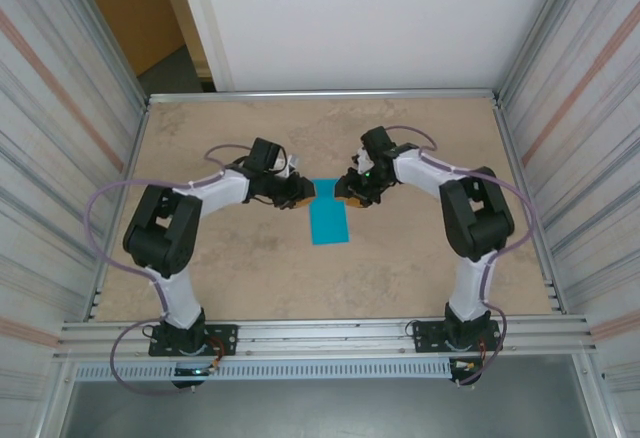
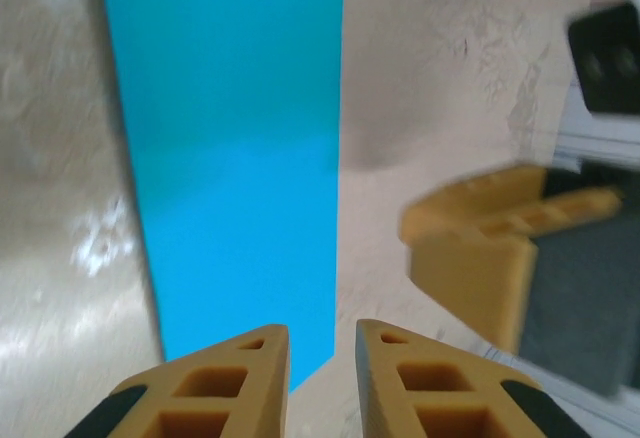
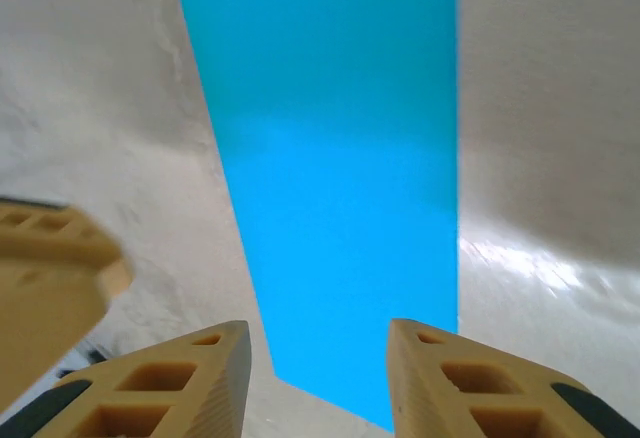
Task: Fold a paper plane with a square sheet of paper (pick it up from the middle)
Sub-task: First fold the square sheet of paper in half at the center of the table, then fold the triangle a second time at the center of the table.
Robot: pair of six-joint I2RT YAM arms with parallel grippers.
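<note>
The teal-blue sheet of paper (image 1: 329, 218) lies flat on the table as a narrow rectangle, and no paper plane shape is in view. My left gripper (image 1: 301, 194) hovers at the sheet's far left corner. Its jaws stand a little apart with nothing between them. My right gripper (image 1: 345, 196) is at the far right corner, jaws wider apart and empty. In the left wrist view the sheet (image 2: 235, 158) runs away from my left gripper (image 2: 322, 343). The right wrist view has the sheet (image 3: 340, 158) ahead of my right gripper (image 3: 318, 343).
The beige table (image 1: 250, 268) is walled by metal panels left and right, with a rail along the near edge (image 1: 320, 336). The two grippers sit close together. A right finger (image 2: 480, 258) appears in the left wrist view and a left finger (image 3: 45, 288) in the right wrist view.
</note>
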